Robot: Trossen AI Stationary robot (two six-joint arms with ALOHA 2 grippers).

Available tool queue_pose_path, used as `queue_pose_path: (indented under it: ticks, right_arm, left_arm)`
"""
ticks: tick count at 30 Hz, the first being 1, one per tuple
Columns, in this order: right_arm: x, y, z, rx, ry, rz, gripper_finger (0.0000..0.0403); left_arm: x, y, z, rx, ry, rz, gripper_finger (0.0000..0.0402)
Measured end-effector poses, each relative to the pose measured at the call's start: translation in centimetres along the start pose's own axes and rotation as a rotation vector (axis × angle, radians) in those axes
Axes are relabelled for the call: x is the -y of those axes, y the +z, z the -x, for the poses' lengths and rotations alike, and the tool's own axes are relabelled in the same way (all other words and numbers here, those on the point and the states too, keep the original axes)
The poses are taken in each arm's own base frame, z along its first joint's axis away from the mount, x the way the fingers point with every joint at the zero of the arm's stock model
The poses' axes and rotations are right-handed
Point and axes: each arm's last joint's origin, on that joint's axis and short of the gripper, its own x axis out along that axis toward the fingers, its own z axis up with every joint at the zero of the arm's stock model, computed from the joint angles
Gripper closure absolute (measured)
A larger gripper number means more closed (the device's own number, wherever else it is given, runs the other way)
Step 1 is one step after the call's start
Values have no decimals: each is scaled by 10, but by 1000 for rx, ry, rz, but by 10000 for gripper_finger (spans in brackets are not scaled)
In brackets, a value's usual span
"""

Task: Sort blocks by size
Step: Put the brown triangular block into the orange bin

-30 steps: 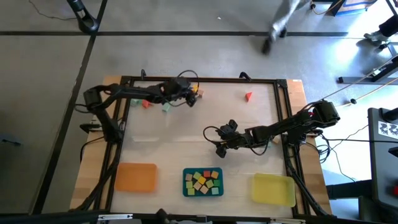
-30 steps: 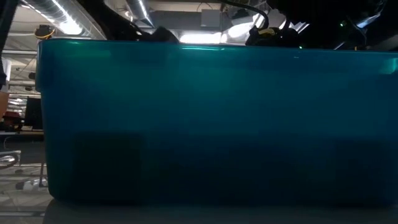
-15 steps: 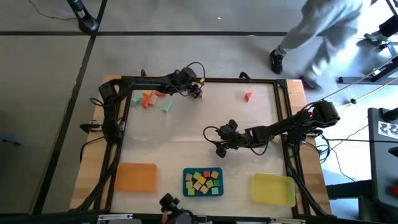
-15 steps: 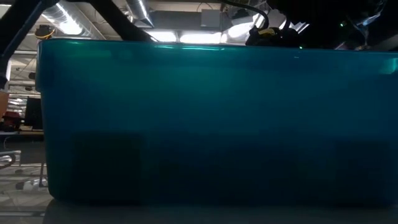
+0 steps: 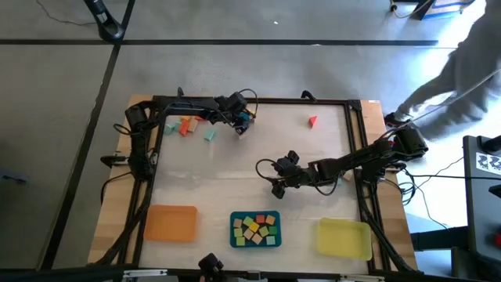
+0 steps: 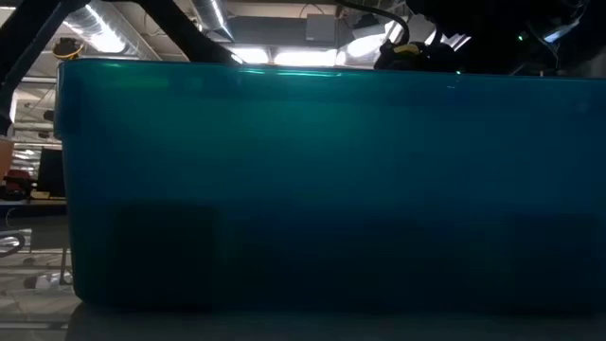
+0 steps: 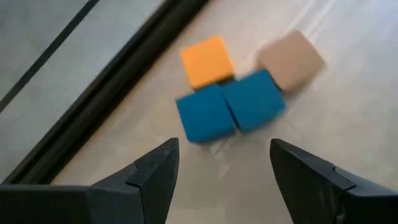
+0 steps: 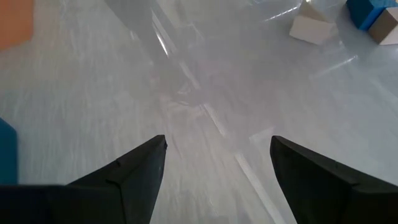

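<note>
Near the table's far edge lie two blue blocks point(image 7: 227, 109) side by side, with an orange block point(image 7: 206, 60) and a tan block point(image 7: 291, 59) touching them. My left gripper point(image 7: 221, 177) hangs open just above and short of the blue pair point(image 5: 247, 117), touching nothing. Loose on the table are orange blocks point(image 5: 185, 125), a mint block point(image 5: 210, 135) and a red block point(image 5: 312, 121). Several blocks fill the teal tray point(image 5: 235, 239). My right gripper point(image 5: 278, 180) waits open at mid-table over bare tabletop point(image 8: 211, 112).
An orange tray point(image 5: 171, 222) and a yellow tray point(image 5: 344, 237) flank the teal tray at the near edge. The teal tray's wall point(image 6: 312, 189) fills the low view. A black frame point(image 5: 258, 100) borders the table. A person point(image 5: 462, 70) passes beyond the far right corner.
My left forearm has shifted toward the far edge, uncovering orange blocks. Its gripper has shifted slightly right, sunk a little and tipped further down over the blue blocks, staying open. The person has walked rightward behind the table.
</note>
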Motion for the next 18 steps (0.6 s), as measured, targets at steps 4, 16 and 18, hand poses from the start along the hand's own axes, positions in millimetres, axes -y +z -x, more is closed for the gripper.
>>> queue_pose_path:
  ticks: [4, 16, 18]
  right_arm:
    - [0, 0, 0, -1, -1, 0, 117]
    - [0, 0, 0, 2, 2, -1, 117]
    - [0, 0, 0, 3, 2, -1, 117]
  left_arm:
    - [13, -2, 23, -19, -26, -108, 165]
    - [35, -12, 41, -32, -277, -644, 165]
    - [33, -14, 33, -50, -274, -665, 165]
